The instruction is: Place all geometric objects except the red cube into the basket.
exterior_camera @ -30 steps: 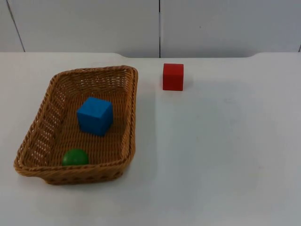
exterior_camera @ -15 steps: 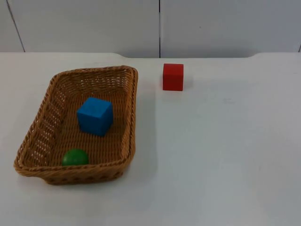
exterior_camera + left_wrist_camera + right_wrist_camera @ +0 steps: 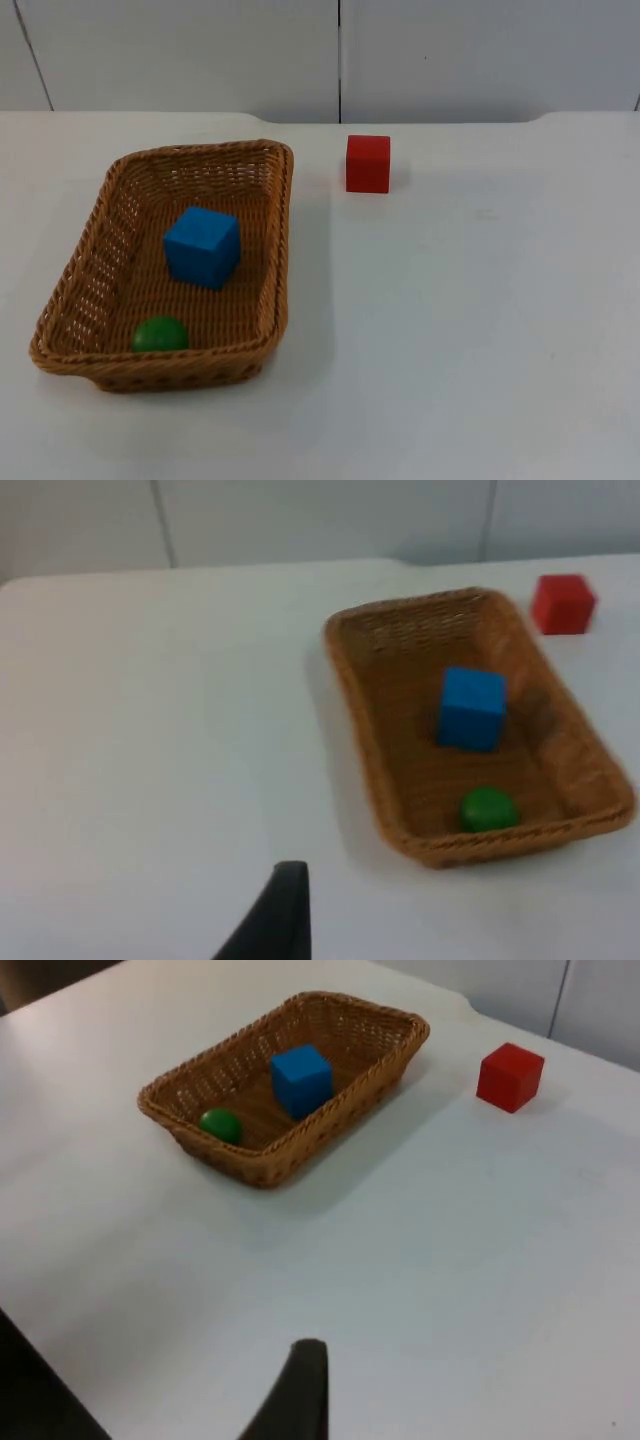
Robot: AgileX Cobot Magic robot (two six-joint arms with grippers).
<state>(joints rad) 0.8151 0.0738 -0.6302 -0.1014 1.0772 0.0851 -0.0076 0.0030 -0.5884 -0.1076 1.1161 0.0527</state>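
Basket [image 3: 280, 230] holds blue cube [image 3: 202, 245], green ball [image 3: 159, 334]; fingers apparently withdrawn.

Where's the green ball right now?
In the top view the green ball lies inside the basket, against the front wall, just in front of the blue cube.

The white counter [image 3: 480, 330] ran back to a grey partition wall [image 3: 450, 55]. Directly on it sat a brown woven wicker basket [image 3: 282, 240], rectangular and shallow, over on the left half. A small red cube [image 3: 368, 163] stood on the bare surface beyond the basket's far right corner, apart from its rim and near the counter's back edge.
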